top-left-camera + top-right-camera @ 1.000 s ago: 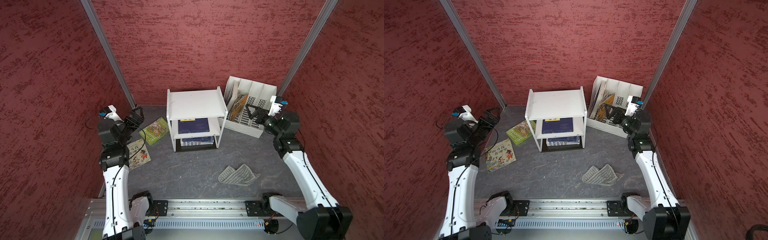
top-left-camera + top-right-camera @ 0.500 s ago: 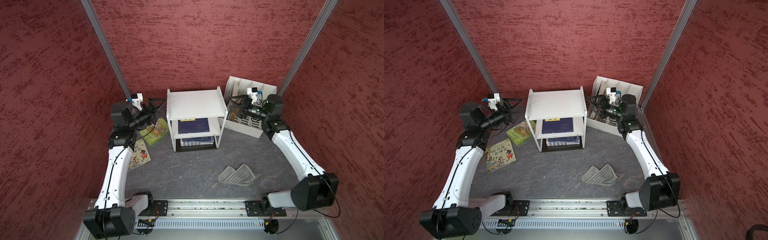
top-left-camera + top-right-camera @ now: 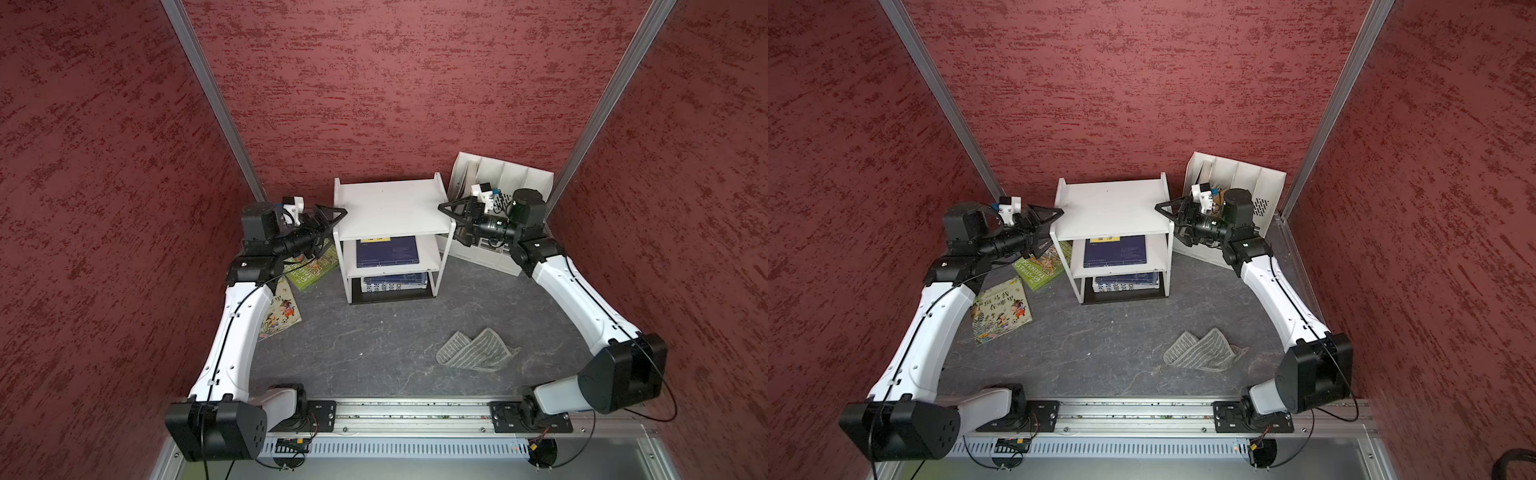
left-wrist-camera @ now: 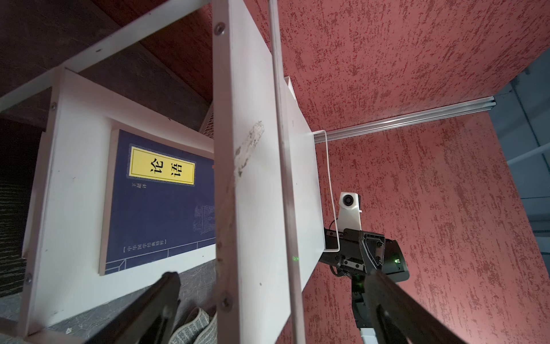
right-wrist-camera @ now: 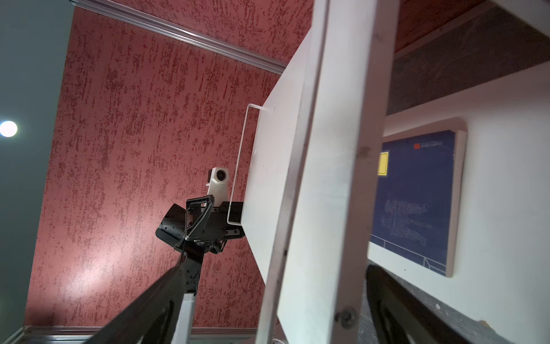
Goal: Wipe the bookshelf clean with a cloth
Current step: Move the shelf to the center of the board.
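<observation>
Both arms have been swung inward, so the left gripper (image 3: 334, 226) and the right gripper (image 3: 449, 222) are now set at opposite side edges of the bookshelf (image 3: 390, 208) top, jaws spread wide, nothing held. The cloth (image 3: 473, 351) is left crumpled on the dark mat (image 3: 374, 332), well apart from both.

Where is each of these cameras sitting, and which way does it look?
Top views: overhead, looking down on the bookshelf, cloth and both arms.
Left wrist: on the left arm, looking across the bookshelf's top; the open left gripper shows.
Right wrist: opposite, looking back; the open right gripper shows.
Shared: each wrist view sees the other gripper and the blue book.
</observation>
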Available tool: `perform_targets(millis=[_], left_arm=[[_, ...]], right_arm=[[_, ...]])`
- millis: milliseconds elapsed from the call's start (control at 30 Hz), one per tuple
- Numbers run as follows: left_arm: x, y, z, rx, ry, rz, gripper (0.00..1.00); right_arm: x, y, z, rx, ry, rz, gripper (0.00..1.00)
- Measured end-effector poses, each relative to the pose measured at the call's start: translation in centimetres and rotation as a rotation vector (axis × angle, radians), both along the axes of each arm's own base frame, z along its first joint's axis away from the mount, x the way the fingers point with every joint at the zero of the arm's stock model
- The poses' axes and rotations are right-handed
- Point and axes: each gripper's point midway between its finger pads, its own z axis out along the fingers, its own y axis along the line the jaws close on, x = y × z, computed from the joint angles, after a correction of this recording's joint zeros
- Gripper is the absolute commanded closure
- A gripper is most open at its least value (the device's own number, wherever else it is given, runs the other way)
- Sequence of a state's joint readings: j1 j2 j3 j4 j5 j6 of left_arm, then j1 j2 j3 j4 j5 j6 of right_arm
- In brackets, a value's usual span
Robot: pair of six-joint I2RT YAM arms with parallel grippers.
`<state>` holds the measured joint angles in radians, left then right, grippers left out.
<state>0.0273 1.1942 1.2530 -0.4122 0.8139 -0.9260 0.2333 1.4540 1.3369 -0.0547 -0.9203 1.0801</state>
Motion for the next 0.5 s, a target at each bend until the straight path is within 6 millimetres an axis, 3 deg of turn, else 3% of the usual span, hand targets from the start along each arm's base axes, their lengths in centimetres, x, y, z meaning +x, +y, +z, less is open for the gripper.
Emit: perform_targets(millis=[200, 500], left_arm=[[-0.6, -2.1, 0.0, -0.006, -0.007, -0.092, 0.00], [-0.5, -3.2, 1.3, -0.003, -0.032, -0.134, 0.00]], right_arm=[[-0.7, 0.4, 1.0, 0.010, -0.008, 0.037, 0.02], [-2.1, 0.1, 1.2, -0.001, 0.029, 0.031, 0.03]])
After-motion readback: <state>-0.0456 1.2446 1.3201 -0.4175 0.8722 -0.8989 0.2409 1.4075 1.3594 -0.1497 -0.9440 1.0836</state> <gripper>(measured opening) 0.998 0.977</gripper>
